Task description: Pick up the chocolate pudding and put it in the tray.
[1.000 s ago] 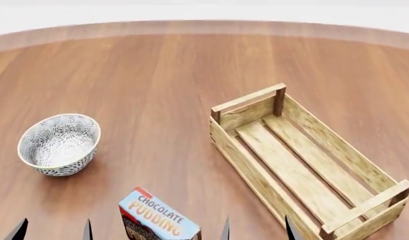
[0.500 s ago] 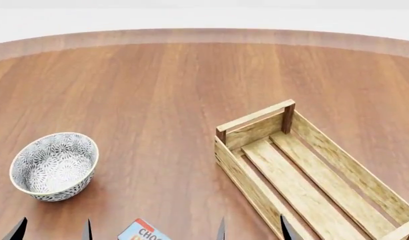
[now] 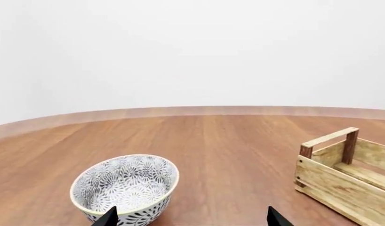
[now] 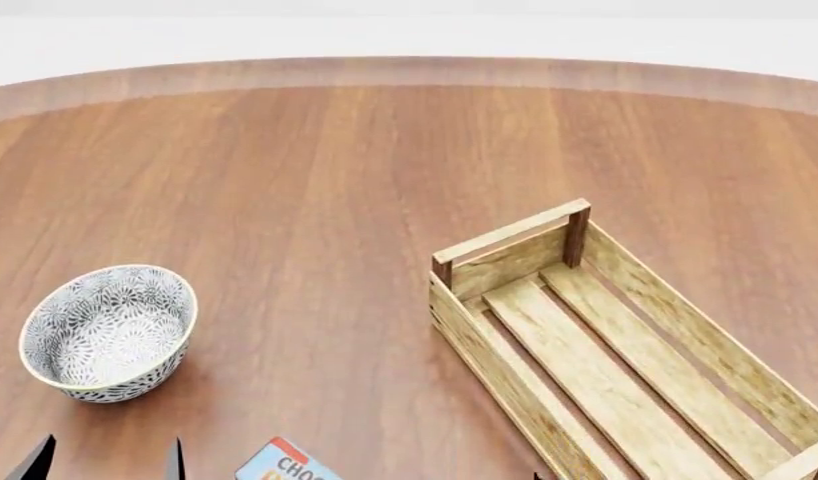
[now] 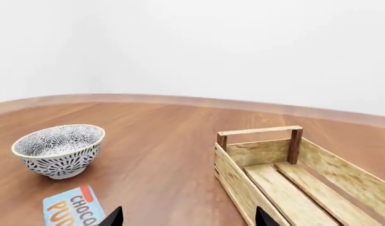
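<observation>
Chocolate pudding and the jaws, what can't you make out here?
- Chocolate pudding: head view's bottom edge cuts it; only a corner shows.
- Right gripper: only jaw tips show in its wrist view.
- Tray: near end runs off the head view.

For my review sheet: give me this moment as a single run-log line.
phase: pre-grasp | chocolate pudding: on table, not held | tray: empty | bowl: left of pudding | left gripper: open | right gripper: open
</observation>
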Robot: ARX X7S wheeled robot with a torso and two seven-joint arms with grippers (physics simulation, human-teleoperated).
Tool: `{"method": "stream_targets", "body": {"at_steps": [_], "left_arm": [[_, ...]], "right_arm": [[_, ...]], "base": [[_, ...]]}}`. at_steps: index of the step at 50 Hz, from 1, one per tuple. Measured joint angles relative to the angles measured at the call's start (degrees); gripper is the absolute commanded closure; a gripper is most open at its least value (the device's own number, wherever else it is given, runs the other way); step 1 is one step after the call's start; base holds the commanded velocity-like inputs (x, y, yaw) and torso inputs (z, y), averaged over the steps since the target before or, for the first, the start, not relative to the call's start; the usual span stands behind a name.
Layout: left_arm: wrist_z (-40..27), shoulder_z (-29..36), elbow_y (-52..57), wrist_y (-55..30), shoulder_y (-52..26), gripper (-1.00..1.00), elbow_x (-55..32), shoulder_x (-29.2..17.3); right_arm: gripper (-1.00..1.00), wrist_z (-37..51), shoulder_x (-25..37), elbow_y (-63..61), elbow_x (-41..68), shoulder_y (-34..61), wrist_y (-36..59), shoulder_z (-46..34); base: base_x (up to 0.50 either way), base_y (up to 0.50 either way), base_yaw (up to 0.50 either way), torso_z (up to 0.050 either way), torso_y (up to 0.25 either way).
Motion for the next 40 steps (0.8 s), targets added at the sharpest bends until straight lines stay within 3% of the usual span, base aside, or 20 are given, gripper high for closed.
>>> {"method": "stream_targets", "body": {"at_steps": [40], "left_arm": [[-1.57,1.41,0.5,-0.03,-0.09,-1.0,-1.13,-1.39]], "right_arm": [[-1.0,-10.68,4.63,3.63,2.45,-2.7,-1.7,-6.76]], "base": [[0.0,0.0,0.0,0.0,0.0]]}}
